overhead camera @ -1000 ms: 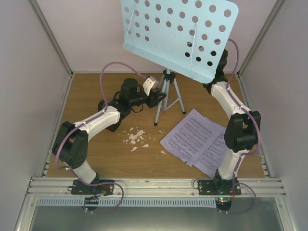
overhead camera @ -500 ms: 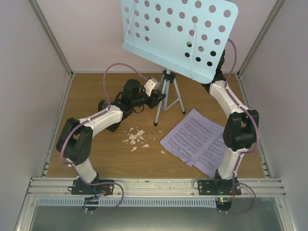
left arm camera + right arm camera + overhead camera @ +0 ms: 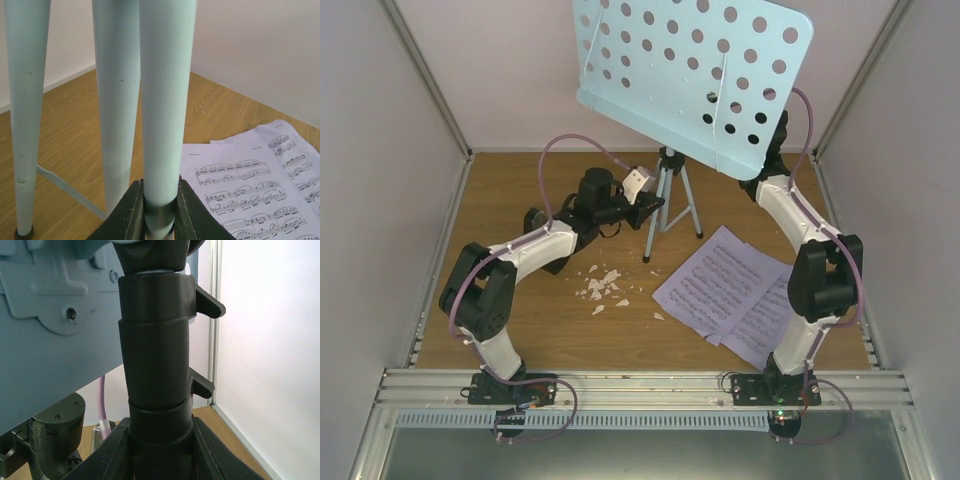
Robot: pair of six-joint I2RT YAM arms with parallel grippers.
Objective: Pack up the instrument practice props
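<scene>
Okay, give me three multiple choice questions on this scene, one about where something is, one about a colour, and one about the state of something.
1. Where are the sheet-music pages?
A. standing against the back wall
B. flat on the table by the right arm
C. rolled up in a box

2. What colour is the desk of the music stand?
A. light blue
B. red
C. black

3. What state is the left end effector in?
A. open, touching nothing
B. shut on a leg of the music stand
C. holding a page

Answers:
1 B: the top view shows them lying flat on the wood.
2 A: the hole-dotted desk is pale blue.
3 B: the left wrist view shows both fingers pressed against the leg.
</scene>
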